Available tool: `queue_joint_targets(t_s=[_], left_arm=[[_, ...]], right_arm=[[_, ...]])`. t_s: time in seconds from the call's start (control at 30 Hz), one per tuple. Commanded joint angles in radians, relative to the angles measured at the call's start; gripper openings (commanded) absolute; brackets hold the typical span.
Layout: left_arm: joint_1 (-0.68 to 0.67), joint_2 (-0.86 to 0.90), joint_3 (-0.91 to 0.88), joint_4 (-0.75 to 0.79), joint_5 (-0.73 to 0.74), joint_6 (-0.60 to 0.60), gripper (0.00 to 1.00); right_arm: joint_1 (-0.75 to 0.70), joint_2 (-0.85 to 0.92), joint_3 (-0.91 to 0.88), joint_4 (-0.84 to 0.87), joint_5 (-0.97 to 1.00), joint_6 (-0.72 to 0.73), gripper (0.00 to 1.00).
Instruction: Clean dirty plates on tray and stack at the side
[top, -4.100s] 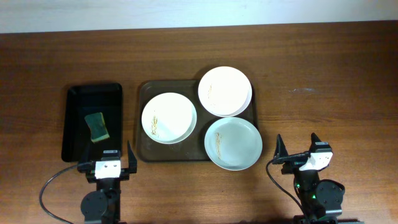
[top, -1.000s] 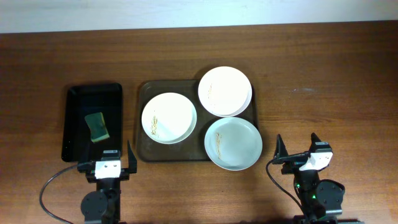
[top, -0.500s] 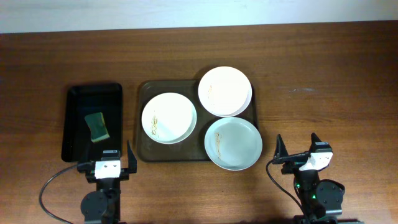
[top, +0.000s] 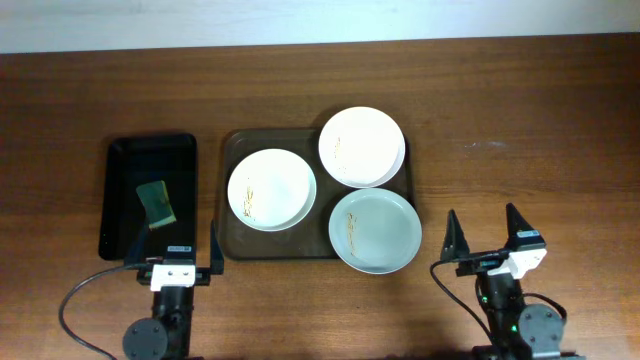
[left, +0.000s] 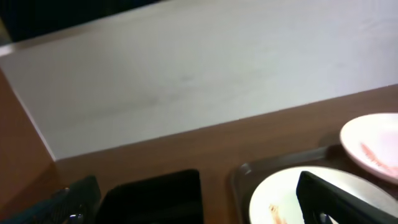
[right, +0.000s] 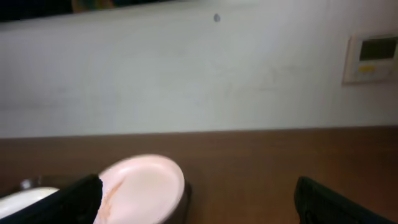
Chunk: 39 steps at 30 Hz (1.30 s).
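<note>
Three plates lie on the dark brown tray (top: 232, 146). A white plate (top: 272, 189) with yellowish streaks sits at its left, a white plate (top: 362, 146) at the back right, and a pale blue-green plate (top: 375, 230) at the front right. My left gripper (top: 172, 266) is open and empty at the front edge, below the black tray. My right gripper (top: 486, 238) is open and empty at the front right, beside the blue-green plate. The left wrist view shows the left white plate (left: 280, 193). The right wrist view shows the back white plate (right: 146, 186).
A narrow black tray (top: 121, 175) at the left holds a green and yellow sponge (top: 156, 203). A pale wall runs behind the table's far edge (left: 186, 81). Bare brown table (top: 520, 130) lies right of the tray.
Both arms have shifted slightly upward. The right gripper's fingers remain open. The plates, tray and sponge have not moved.
</note>
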Motion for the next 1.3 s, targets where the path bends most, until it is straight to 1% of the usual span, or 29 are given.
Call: queue_joint_targets(t_s=[0.0,0.07,0.13,0.2,0.23,0.27,0.3,0.33,0.4,0.47,0.5,0.53,0.63,0.67,0.7,0.73,0.77,0.83,0.87,0.9,0.93,0.97,1.07,1.17,1.2,1.27], left_arm=[[-0.006,0.129,0.189,-0.023,0.044,0.016,0.99],[-0.006,0.243,0.295,-0.058,0.047,0.016,0.99],[-0.006,0.423,0.458,-0.127,0.097,0.054,0.99],[-0.006,0.527,0.566,-0.198,0.097,0.053,0.99],[-0.006,0.618,0.667,-0.27,0.11,0.055,0.99],[-0.006,0.681,0.744,-0.327,0.138,0.061,0.99],[-0.006,0.755,0.833,-0.398,0.148,0.061,0.99],[-0.006,0.832,0.918,-0.468,0.148,0.061,0.99],[-0.006,0.995,1.09,-0.628,0.164,0.061,0.99],[-0.006,1.119,1.226,-0.739,0.224,0.06,0.99],[-0.006,1.165,1.274,-0.777,0.226,0.06,0.99],[-0.006,1.202,1.31,-0.811,0.226,0.06,0.99],[-0.006,1.244,1.322,-0.859,0.217,0.06,0.99],[-0.006,1.244,1.322,-0.885,0.195,0.06,0.99],[-0.006,1.244,1.322,-0.888,0.202,0.06,0.99],[-0.006,1.244,1.322,-0.901,0.203,0.032,0.99],[-0.006,1.244,1.322,-0.903,0.203,-0.017,0.99],[0.011,1.246,1.322,-0.901,0.199,-0.058,0.99],[0.05,1.265,1.322,-0.91,0.2,-0.099,0.99],[0.072,1.286,1.322,-0.917,0.199,-0.098,0.99],[0.086,1.319,1.322,-0.922,0.199,-0.098,0.99],[0.089,1.357,1.323,-0.928,0.198,-0.098,0.99],[0.089,1.464,1.323,-0.954,0.192,-0.098,0.99],[0.088,1.524,1.322,-0.933,0.192,-0.098,0.99],[0.088,1.524,1.322,-0.925,0.193,-0.101,0.99],[0.088,1.524,1.322,-0.925,0.193,-0.11,0.99]], right_arm=[[0.0,0.016,0.158,-0.03,-0.017,-0.027,0.98],[0.0,0.068,0.243,-0.044,-0.022,-0.049,0.98],[0.0,0.186,0.388,-0.127,-0.022,-0.049,0.98],[0.0,0.284,0.492,-0.193,-0.021,-0.049,0.98],[0.0,0.375,0.572,-0.236,-0.022,-0.082,0.98],[0.0,0.428,0.617,-0.262,-0.024,-0.119,0.98],[0.0,0.519,0.706,-0.328,-0.024,-0.135,0.98],[0.0,0.576,0.763,-0.372,-0.025,-0.134,0.98],[0.0,0.743,0.924,-0.502,-0.092,-0.135,0.98],[0.0,0.892,1.057,-0.619,-0.143,-0.134,0.98],[0.0,0.941,1.102,-0.659,-0.158,-0.134,0.98],[0.0,0.981,1.139,-0.69,-0.16,-0.134,0.98],[0.0,1.061,1.148,-0.7,-0.169,-0.114,0.98],[0.0,1.089,1.148,-0.697,-0.212,-0.086,0.98],[0.0,1.115,1.148,-0.678,-0.278,-0.062,0.98],[0.002,1.162,1.148,-0.645,-0.377,-0.015,0.99],[0.02,1.206,1.148,-0.625,-0.386,0.036,0.98],[0.142,1.309,1.172,-0.584,-0.385,0.081,0.98],[0.224,1.382,1.226,-0.599,-0.365,0.082,0.99],[0.291,1.448,1.284,-0.628,-0.317,0.097,0.99],[0.361,1.522,1.357,-0.671,-0.233,0.119,0.95],[0.417,1.589,1.416,-0.714,-0.139,0.182,0.89],[0.513,1.716,1.453,-0.725,-0.029,0.325,0.69],[0.562,1.881,1.453,-0.72,-0.012,0.427,0.52],[0.565,1.912,1.453,-0.709,-0.017,0.433,0.5],[0.571,1.976,1.453,-0.694,-0.014,0.448,0.4]])
